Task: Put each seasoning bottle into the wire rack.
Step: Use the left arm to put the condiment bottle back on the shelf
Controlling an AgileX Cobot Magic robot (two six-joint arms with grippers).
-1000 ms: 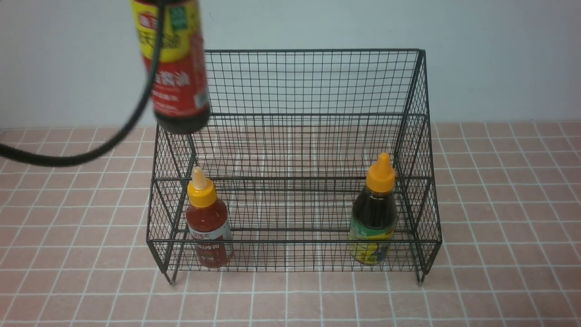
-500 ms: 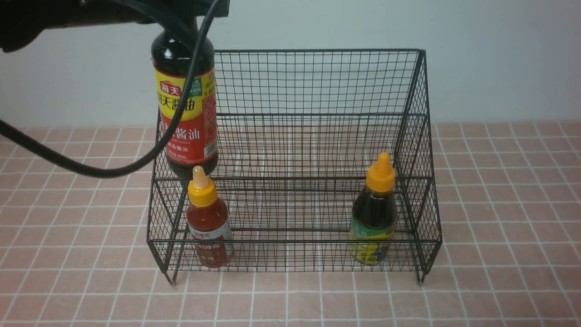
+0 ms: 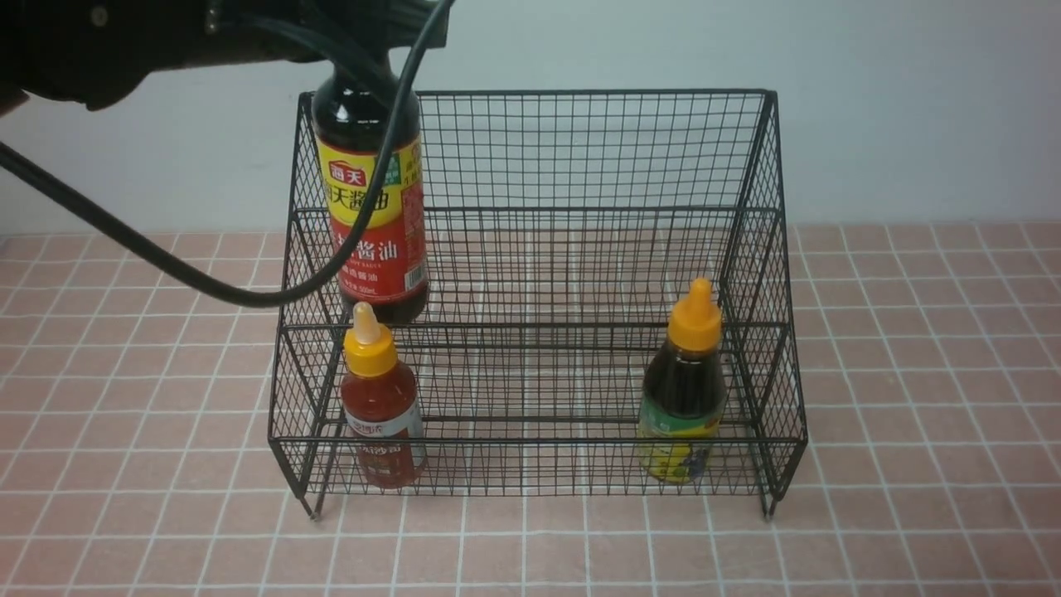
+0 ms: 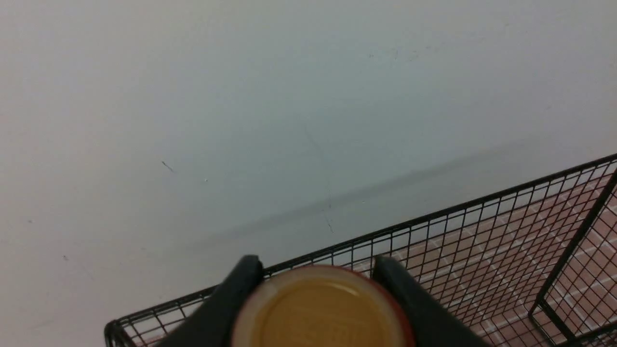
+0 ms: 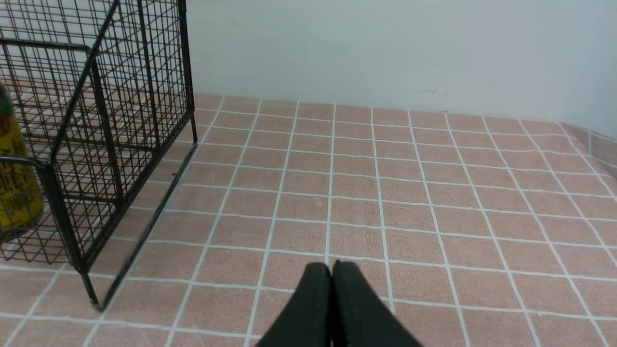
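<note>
Soy-sauce bottle [image 3: 375, 207] lowered into wire rack [image 3: 771, 249], 10 o'clock corner.

Over the last second the left gripper [image 4: 318, 270], jaws clamped on its cap, carried it down and inward to the upper tier; release remains; red-sauce bottle [image 3: 381, 406] at 7 o'clock, dark squeeze bottle [image 3: 684, 390] at 5 o'clock, both racked; right gripper [image 5: 331, 274] jaws together, empty; 3 of 3 nearly placed.

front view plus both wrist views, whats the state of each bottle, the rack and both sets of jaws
tall dark soy-sauce bottle with red-yellow label: upright, held by its cap, inside the rack's left side
small red-sauce squeeze bottle with yellow nozzle cap: upright, front tier, left
small dark squeeze bottle with orange cap: upright, front tier, right
black wire-mesh rack: standing on the tiles
left gripper: jaws clamped on the soy-sauce cap
right gripper: jaws shut, empty
</note>
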